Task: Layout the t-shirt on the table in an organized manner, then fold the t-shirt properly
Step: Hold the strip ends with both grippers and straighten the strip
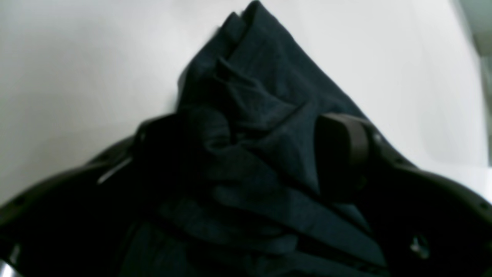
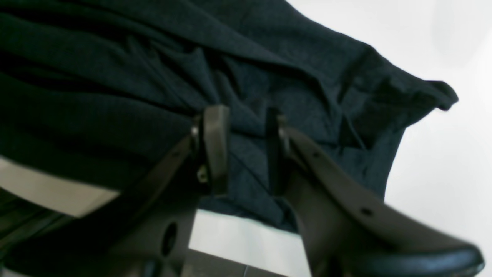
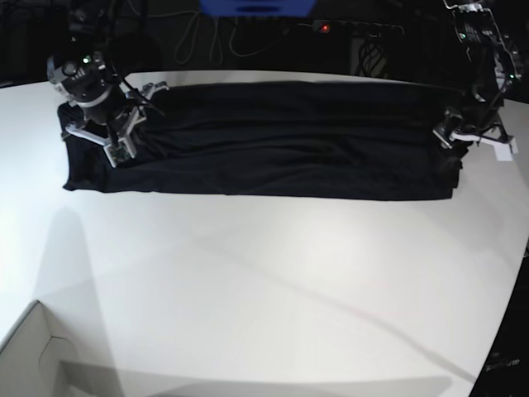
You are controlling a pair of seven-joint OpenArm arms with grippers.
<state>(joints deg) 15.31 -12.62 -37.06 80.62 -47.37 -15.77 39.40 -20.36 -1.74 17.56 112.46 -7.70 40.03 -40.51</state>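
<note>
T-shirt (image 3: 273, 141) lies along the table's (image 3: 273, 281) far edge; left gripper (image 1: 246, 154) is spread wide around loose folds, right gripper (image 2: 246, 150) is part open above the fabric.

Bunched t-shirt (image 1: 246, 127) hides the left gripper's (image 1: 250, 154) 1 finger.

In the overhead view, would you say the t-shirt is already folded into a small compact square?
No, the t-shirt lies stretched in a long band across the far side of the table, reaching from one arm to the other.
</note>
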